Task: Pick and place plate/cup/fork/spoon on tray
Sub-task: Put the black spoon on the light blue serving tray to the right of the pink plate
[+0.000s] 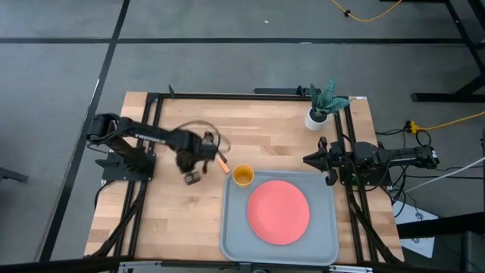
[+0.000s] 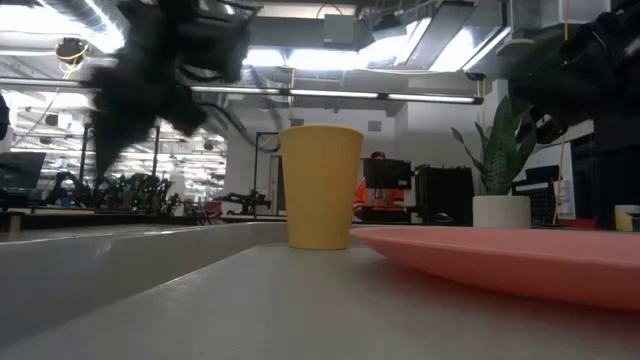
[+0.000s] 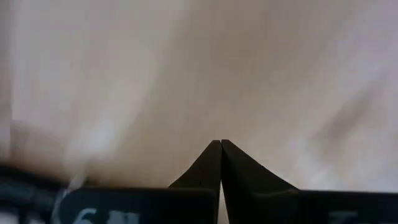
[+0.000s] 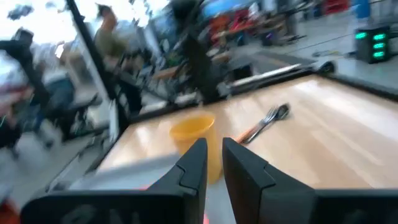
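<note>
The coral-pink plate (image 1: 279, 211) lies flat in the grey tray (image 1: 322, 250). The yellow cup (image 1: 242, 176) stands upright in the tray's far left corner and also shows in the low view (image 2: 320, 187). The fork (image 4: 256, 129), with its orange handle (image 1: 223, 164), and the dark spoon (image 4: 283, 111) lie side by side on the wood just left of the tray. My left gripper (image 1: 193, 177) is shut and empty over the bare wood left of the fork. My right gripper (image 1: 309, 160) is slightly open and empty beyond the tray's far right corner, pointing toward the cup.
A white pot with a green plant (image 1: 318, 114) stands at the table's far right corner, behind my right arm. Bare wood lies left of the tray and along the far edge. A person in orange (image 2: 372, 195) shows in the room beyond the table.
</note>
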